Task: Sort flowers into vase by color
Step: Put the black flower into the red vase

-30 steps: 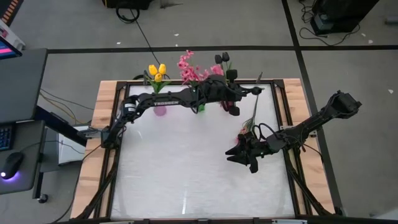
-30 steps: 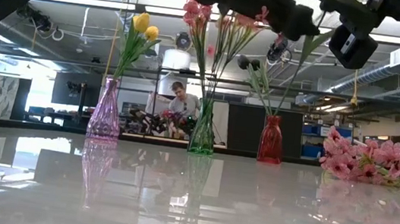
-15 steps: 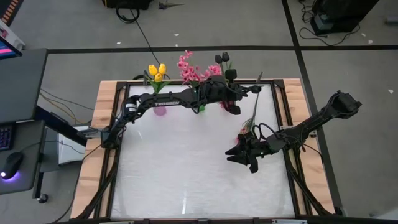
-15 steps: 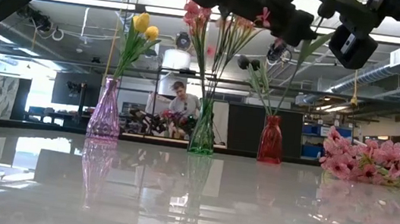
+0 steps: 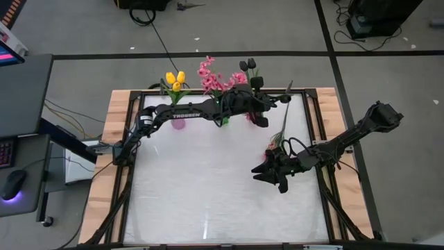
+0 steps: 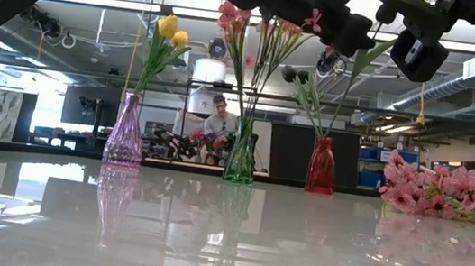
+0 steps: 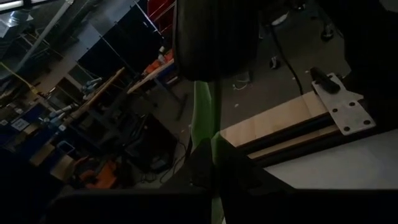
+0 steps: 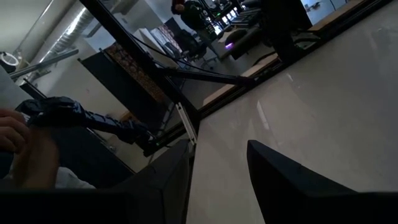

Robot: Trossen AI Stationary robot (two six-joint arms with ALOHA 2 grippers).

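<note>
Flowers: yellow tulips point(image 6: 170, 27) in purple vase point(image 6: 125, 133), pink sprays point(image 6: 234, 14) in green vase point(image 6: 240, 156), dark tulips point(image 6: 294, 74) in red vase point(image 6: 321, 166), all along table's far edge.

L gripper point(image 5: 262, 105) above vases, fingers pinched on green stem point(image 7: 205, 121); judge: mid-placement, dark tulip bloom near grip. Next: let go of stem in red vase.

R gripper point(image 5: 267, 170) well above table near loose pink spray point(image 6: 443, 195), fingers part-spread, nothing held.

Yellow tulips point(image 6: 170, 28), purple vase point(image 6: 125, 135)
</note>
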